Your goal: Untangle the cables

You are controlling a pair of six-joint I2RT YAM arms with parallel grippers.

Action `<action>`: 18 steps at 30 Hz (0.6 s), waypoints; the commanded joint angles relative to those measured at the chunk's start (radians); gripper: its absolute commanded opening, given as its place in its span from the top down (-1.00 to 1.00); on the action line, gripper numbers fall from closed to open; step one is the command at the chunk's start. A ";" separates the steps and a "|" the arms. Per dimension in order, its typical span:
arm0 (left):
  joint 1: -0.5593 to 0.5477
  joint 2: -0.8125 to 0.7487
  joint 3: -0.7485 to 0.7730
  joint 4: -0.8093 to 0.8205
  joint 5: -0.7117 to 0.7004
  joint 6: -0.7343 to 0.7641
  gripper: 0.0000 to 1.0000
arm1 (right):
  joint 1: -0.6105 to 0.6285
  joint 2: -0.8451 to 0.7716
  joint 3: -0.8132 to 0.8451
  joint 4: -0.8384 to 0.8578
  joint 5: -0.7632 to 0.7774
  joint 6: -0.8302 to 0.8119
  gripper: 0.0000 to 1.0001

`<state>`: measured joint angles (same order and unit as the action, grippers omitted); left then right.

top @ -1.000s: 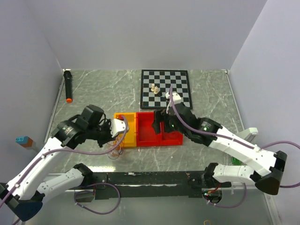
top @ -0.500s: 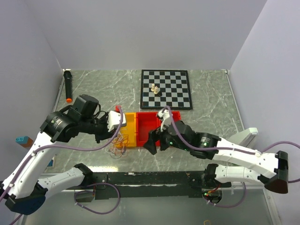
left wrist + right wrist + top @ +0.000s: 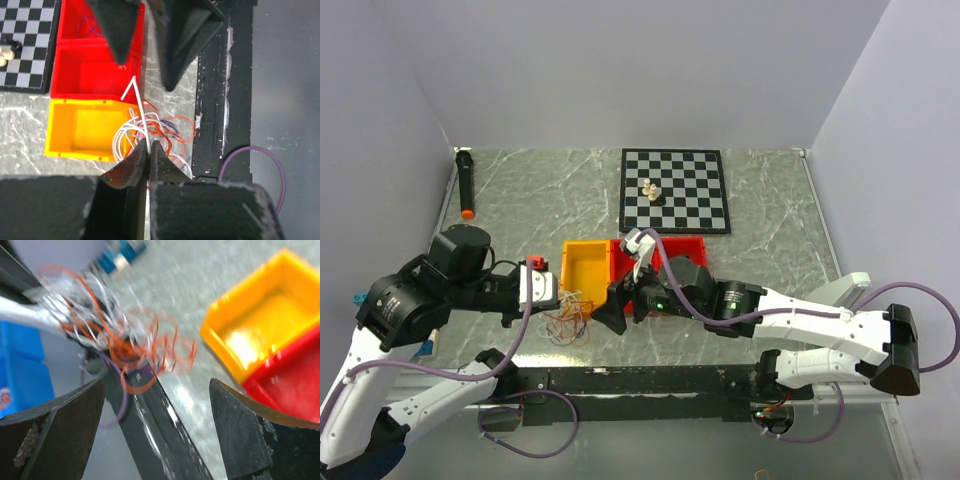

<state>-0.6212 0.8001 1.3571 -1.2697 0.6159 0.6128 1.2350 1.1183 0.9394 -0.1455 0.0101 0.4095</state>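
On the left side of the table (image 3: 760, 200), your left gripper (image 3: 149, 146) is pinched shut on one white cable (image 3: 141, 110), which runs straight out from its fingertips in the left wrist view. Just right of it, the cables (image 3: 565, 316) sit as one loose knot of white, orange and purple loops, beside the near wall of the yellow bin (image 3: 588, 262). Further right, your right gripper (image 3: 156, 390) hangs close to the knot with its jaws spread wide and nothing between them. The red bin (image 3: 672, 250) lies beyond it.

By my reading the task is partly done. One strand is caught, one purple cable lies apart from the rest in the red bin, and every other loop has yet to be drawn free.

The overhead view gives you the layout of arms, bins and bundle, but the bundle is only a small scribble there. The left wrist view alone shows the pinch on the white strand, with the open right fingers facing it. The right wrist view, though blurred, shows orange loops crossing white ones close up, and how wide that claw stands.
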 commanded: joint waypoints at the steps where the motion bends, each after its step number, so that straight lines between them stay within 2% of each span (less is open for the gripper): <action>1: 0.003 -0.004 0.007 -0.003 0.071 0.051 0.88 | 0.006 0.000 0.062 0.139 -0.030 -0.028 -0.79; 11: 0.003 -0.006 0.020 0.027 0.097 0.018 0.91 | 0.006 0.044 0.073 0.204 -0.248 0.005 -0.40; 18: 0.005 0.022 0.057 0.015 0.150 0.022 0.90 | 0.006 0.103 0.099 0.210 -0.239 -0.008 -0.19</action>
<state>-0.6212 0.8013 1.3602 -1.2701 0.6937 0.6323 1.2346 1.1900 0.9848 0.0071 -0.2016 0.4068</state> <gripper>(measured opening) 0.067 0.622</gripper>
